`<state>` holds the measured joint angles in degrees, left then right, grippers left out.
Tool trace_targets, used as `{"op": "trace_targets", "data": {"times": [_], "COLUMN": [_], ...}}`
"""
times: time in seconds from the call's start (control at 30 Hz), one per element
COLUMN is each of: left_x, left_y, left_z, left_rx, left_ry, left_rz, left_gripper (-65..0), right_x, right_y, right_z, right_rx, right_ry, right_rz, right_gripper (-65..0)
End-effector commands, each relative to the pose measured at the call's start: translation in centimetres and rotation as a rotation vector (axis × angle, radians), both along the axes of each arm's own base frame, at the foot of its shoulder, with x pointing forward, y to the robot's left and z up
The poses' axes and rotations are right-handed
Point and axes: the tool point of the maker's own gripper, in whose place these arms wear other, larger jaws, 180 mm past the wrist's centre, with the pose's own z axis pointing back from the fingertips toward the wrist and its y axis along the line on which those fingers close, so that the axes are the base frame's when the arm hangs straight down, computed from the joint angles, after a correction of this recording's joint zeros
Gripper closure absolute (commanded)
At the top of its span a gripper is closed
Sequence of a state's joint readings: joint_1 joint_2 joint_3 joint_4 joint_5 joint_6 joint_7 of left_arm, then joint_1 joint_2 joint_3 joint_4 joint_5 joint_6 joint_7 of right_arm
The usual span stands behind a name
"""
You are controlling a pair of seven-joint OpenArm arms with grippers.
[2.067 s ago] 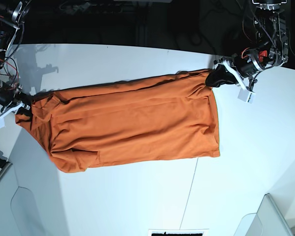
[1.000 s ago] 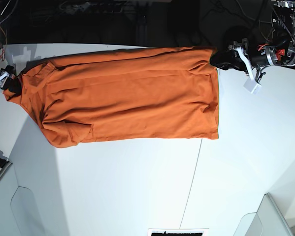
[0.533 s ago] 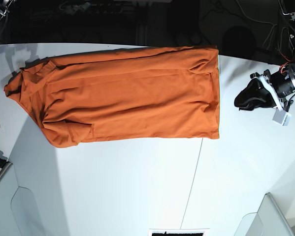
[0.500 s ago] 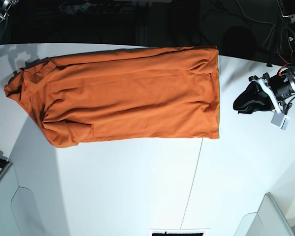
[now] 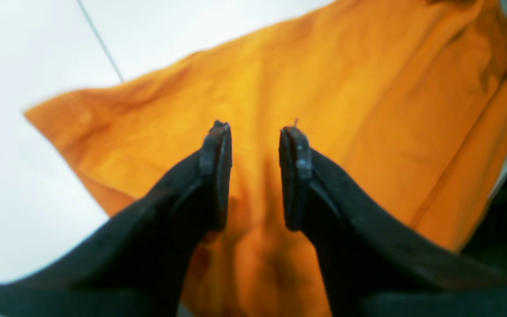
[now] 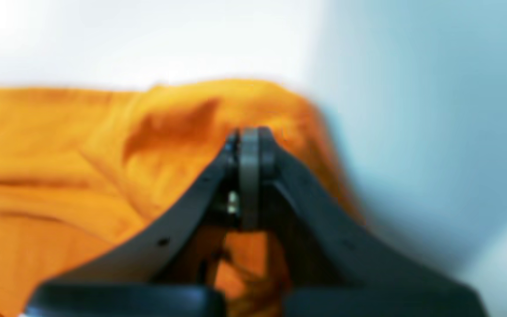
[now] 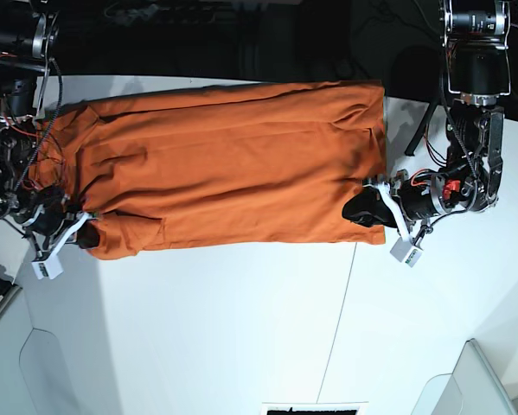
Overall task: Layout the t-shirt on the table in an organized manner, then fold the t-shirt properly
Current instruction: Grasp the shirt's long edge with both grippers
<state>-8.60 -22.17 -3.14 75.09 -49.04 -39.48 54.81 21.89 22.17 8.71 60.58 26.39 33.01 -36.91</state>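
You have the t-shirt lying flat on the white surface, spread lengthwise from left to right in the base view, its far long edge at the surface's back edge. A thin dark seam in the surface runs out from under the near hem.

Your left end effector sits over the shirt's near corner at the hem end. Its jaws stand apart with orange cloth visible through the gap; nothing is pinched between them.

Your right end effector is at the opposite near corner, by the sleeve end. Its jaws are clenched, pads pressed together. The wrist view is blurred, and you cannot tell whether any cloth is caught between the pads.
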Motion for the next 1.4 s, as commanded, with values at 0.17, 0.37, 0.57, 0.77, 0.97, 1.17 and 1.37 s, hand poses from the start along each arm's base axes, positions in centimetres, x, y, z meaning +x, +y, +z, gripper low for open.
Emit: {"op": "trace_targets", "data": {"times": [0.17, 0.37, 0.57, 0.77, 0.97, 1.17, 1.37], "left_x": [0.9, 0.1, 0.0, 0.1, 0.1, -0.2, -0.2], "left_y": [3.0, 5.8, 7.5, 7.3, 6.9, 6.9, 6.9], "left_z": [-1.5, -2.7, -2.3, -2.1, -1.9, -2.1, -2.1], "left_rx": [0.019, 0.072, 0.107, 0.089, 0.057, 0.062, 0.056], "left_ry": [0.019, 0.060, 0.060, 0.056, 0.060, 0.072, 0.073], "left_rz": [0.074, 0.106, 0.113, 0.117, 0.119, 0.114, 0.114], "left_gripper": [-21.1, -21.1, -21.1, -21.1, -21.1, -21.1, -21.1], "right_x": [0.8, 0.8, 1.1, 1.3, 1.8, 2.9, 3.4], "right_y": [-0.7, -2.5, -5.9, -8.9, -9.2, -5.6, 0.3], "right_z": [-0.2, -0.1, 1.4, 3.0, 5.0, 6.1, 4.8], "right_rx": [-0.082, -0.135, -0.156, -0.120, 0.040, 0.189, 0.261], "right_ry": [-0.027, -0.024, -0.059, -0.103, -0.156, -0.205, -0.170], "right_rz": [0.016, -0.004, -0.072, -0.181, -0.258, -0.213, -0.126], "right_gripper": [0.0, 0.0, 0.0, 0.0, 0.0, 0.0, 0.0]}}
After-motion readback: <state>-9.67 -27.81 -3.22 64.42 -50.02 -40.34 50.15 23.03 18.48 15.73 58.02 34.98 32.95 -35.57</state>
